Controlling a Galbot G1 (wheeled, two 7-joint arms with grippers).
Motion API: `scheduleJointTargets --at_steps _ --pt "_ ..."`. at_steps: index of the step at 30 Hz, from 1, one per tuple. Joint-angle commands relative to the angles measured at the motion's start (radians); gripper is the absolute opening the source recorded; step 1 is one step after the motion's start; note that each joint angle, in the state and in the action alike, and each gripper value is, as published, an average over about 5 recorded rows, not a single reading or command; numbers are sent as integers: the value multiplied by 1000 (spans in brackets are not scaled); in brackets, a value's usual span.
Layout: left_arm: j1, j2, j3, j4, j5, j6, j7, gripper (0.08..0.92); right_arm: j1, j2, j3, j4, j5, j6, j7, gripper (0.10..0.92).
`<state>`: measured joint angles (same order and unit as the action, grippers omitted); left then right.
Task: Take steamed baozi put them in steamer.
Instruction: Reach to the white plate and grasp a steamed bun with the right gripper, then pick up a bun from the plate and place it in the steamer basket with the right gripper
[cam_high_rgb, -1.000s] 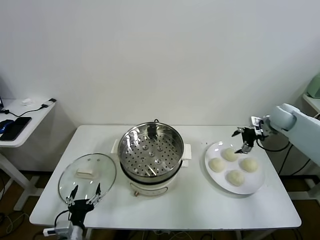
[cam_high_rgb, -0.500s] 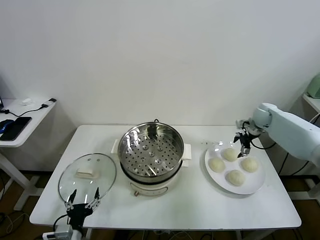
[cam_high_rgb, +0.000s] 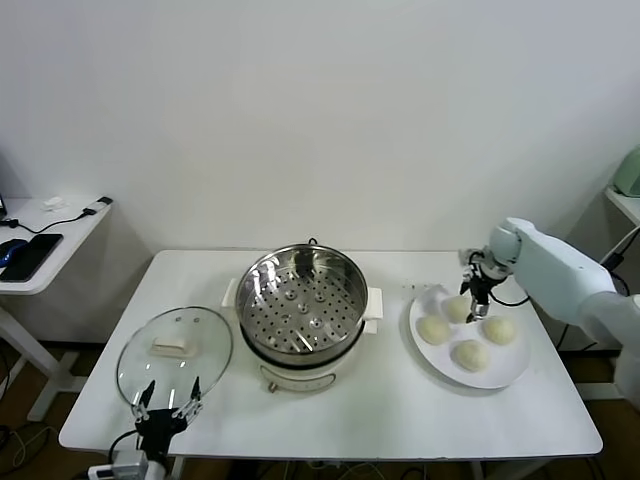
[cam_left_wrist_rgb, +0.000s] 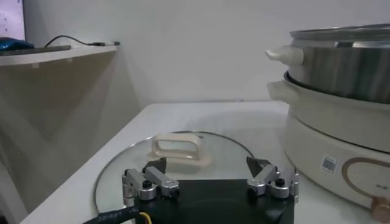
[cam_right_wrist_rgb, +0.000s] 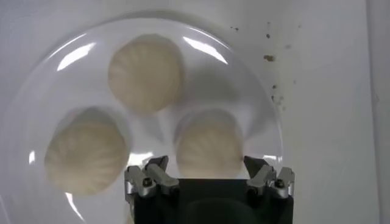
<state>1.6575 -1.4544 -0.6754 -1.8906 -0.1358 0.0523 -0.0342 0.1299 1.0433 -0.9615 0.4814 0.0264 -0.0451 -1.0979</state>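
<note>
Several cream-white baozi lie on a white plate (cam_high_rgb: 507, 371) at the table's right. My right gripper (cam_high_rgb: 476, 301) hangs low over the rear baozi (cam_high_rgb: 456, 308). In the right wrist view this baozi (cam_right_wrist_rgb: 209, 143) sits between the open jaws of the right gripper (cam_right_wrist_rgb: 207, 164), one fingertip (cam_right_wrist_rgb: 253, 164) close to its edge. Two more baozi (cam_right_wrist_rgb: 146, 73) (cam_right_wrist_rgb: 85, 149) lie beyond it. The shiny steamer (cam_high_rgb: 300, 305) stands mid-table, its perforated tray bare. My left gripper (cam_high_rgb: 167, 400) waits open at the front left edge.
A round glass lid (cam_high_rgb: 175, 345) with a white handle lies flat left of the steamer, just past the left gripper (cam_left_wrist_rgb: 207, 167). The steamer's side (cam_left_wrist_rgb: 341, 79) rises close to it. A side table with a phone (cam_high_rgb: 30, 255) stands far left.
My right gripper has come down low over the rear baozi. The left arm has stayed put.
</note>
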Motion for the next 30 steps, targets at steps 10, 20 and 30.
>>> scheduleJointTargets --at_steps 10,20,30 --pt "8 -2 1 -8 6 -2 -1 823 3 19 41 -32 -18 10 -15 644" --pt "13 -1 7 -36 9 2 -1 823 359 -140 -362 372 311 -47 -23 620" --pt "10 -3 29 -54 15 8 -1 823 848 -3 -624 811 552 69 -40 619"
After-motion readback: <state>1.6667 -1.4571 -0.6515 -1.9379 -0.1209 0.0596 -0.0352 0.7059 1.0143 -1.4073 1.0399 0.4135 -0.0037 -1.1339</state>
